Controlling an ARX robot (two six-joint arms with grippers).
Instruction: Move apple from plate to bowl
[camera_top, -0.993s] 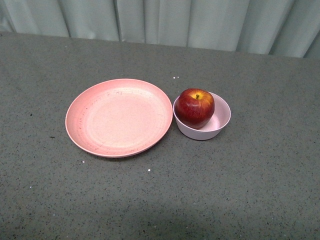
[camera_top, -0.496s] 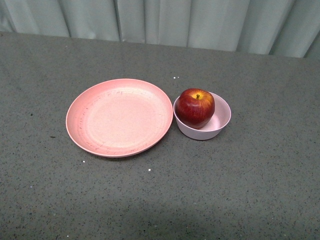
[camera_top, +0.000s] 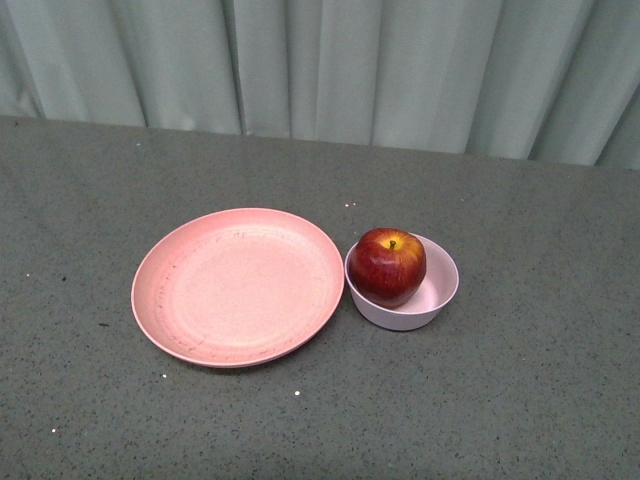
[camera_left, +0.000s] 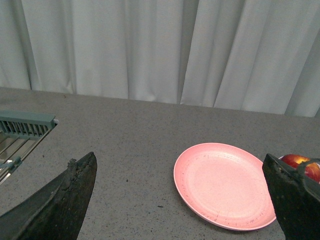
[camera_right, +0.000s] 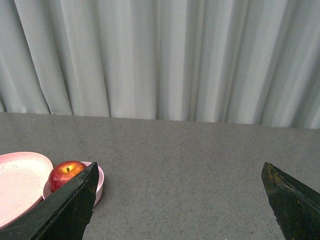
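Your front view looks down from the robot's body onto the plate (camera_top: 238, 287), taking in the curtain (camera_top: 320, 70) beyond it. Your left wrist view sits low, left of the plate (camera_left: 224, 185), facing the curtain (camera_left: 150, 50). Your right wrist view sits low, well right of the plate (camera_right: 20, 182). All three share the plate and curtain (camera_right: 160, 60).

In front of me, the glossy dark red apple (camera_top: 387, 266) with a yellow patch around its short stem sits upright inside the small, deep, pale pink bowl (camera_top: 437, 292), leaning toward the bowl's left side and rising well above its rim. The wide, shallow, salmon-pink speckled plate (camera_top: 238, 287) lies flat just left of the bowl, their rims almost touching, and it holds nothing.
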